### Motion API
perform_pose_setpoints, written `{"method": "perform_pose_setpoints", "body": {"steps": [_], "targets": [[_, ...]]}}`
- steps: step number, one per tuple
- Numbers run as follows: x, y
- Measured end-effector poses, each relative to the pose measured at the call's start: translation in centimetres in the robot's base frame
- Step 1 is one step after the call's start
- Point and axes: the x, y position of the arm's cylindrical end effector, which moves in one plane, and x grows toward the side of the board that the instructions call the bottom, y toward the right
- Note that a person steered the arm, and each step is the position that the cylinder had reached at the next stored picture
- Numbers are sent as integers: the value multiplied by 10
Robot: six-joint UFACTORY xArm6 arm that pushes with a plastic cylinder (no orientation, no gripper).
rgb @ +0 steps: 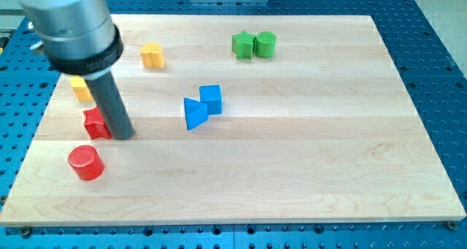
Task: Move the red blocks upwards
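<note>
A red star-like block (pixel 95 123) lies at the view's left, partly hidden by my rod. A red cylinder (pixel 86 162) stands below it, nearer the view's bottom left. My tip (pixel 122 136) rests on the board right against the right side of the red star-like block and up and right of the red cylinder.
A yellow block (pixel 80 89) sits just above the red star-like block, partly behind the rod. Another yellow block (pixel 152 55) lies further up. A blue triangle (pixel 194 114) and blue cube (pixel 211 98) sit mid-board. A green star (pixel 242 44) and green cylinder (pixel 265 44) are at the top.
</note>
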Motion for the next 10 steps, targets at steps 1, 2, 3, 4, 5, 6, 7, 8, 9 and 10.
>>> {"method": "perform_pose_setpoints", "body": {"steps": [1, 2, 3, 4, 5, 6, 7, 8, 9, 10], "targets": [[-23, 0], [-32, 1], [-19, 21], [28, 36], [75, 32], [101, 2], [100, -30], [69, -35], [18, -40], [-29, -50]]}}
